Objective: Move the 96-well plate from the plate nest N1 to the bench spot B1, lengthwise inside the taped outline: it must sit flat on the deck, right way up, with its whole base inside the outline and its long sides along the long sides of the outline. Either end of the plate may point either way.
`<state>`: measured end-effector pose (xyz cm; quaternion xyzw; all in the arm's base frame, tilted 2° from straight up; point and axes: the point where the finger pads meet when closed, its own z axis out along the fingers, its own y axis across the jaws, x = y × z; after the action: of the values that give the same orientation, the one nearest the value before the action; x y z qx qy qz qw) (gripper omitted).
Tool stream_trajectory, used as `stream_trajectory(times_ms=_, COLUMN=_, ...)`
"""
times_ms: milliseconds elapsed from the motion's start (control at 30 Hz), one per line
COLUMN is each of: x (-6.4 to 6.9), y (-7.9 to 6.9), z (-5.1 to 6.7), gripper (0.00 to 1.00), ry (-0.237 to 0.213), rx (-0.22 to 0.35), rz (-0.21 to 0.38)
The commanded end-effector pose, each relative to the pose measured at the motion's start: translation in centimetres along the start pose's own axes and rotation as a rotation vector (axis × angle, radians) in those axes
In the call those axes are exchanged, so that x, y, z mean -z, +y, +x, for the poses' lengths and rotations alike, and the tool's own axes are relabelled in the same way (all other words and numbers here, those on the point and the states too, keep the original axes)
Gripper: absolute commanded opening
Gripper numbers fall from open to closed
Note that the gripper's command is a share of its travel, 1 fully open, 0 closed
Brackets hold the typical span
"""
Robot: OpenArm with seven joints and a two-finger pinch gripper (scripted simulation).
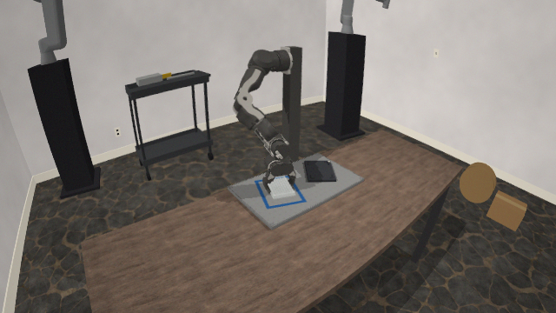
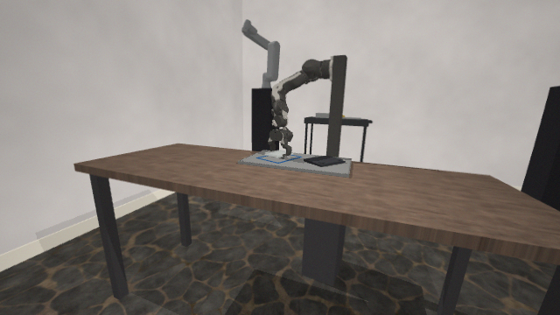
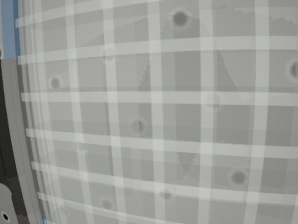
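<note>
Wooden tabletop (image 1: 208, 261): carries a grey deck mat (image 1: 343, 184) near its far edge.

Deck mat: bears a blue taped outline (image 1: 266, 201) on its left part and a dark plate nest (image 1: 320, 170) on its right part. The two are apart, with bare mat between them. The nest holds nothing.

96-well plate (image 1: 281, 188): white, right way up, within the far part of the blue outline as seen from the top view. Its long sides appear to run along the outline's long sides. Whether its base already rests on the mat cannot be told from these views; in the exterior view the plate (image 2: 274, 154) is very low over the mat.

Arm: dark grey, mounted on a post (image 1: 292, 100) behind the mat, reaching down and forward to the plate.

Jaws (image 1: 281, 177): closed on the 96-well plate across its far end, held partway apart by the plate's width, one finger showing at each side.

Wrist view: filled by the plate's translucent well grid (image 3: 166, 116), with blue tape (image 3: 8, 23) along the left edge and a dark finger (image 3: 16, 163) at lower left.

Surroundings: black cart (image 1: 168, 84) at the back wall, two tall black pedestals (image 1: 61, 126), a cardboard box (image 1: 506, 210) and a round brown disc (image 1: 477, 183) on the floor at right.
</note>
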<state>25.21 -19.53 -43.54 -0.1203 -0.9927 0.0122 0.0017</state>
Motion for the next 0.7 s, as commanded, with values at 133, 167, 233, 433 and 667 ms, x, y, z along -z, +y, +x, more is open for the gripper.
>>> stream_trajectory(times_ms=133, x=0.02, y=-0.05, z=0.07, gripper=0.00, ry=0.001, rx=0.000, rz=0.004)
stream_trajectory(times_ms=167, x=-0.03, y=-0.07, z=0.15, gripper=0.00, ry=0.001, rx=0.000, rz=0.005)
stream_trajectory(times_ms=233, x=-0.11, y=-0.10, z=0.32, gripper=0.00, ry=0.002, rx=0.001, rz=0.007)
stream_trajectory(times_ms=433, x=-0.15, y=-0.12, z=0.40, gripper=0.00, ry=0.003, rx=0.001, rz=0.008)
stream_trajectory(times_ms=667, x=-0.15, y=-0.12, z=0.40, gripper=0.00, ry=0.003, rx=0.001, rz=0.008)
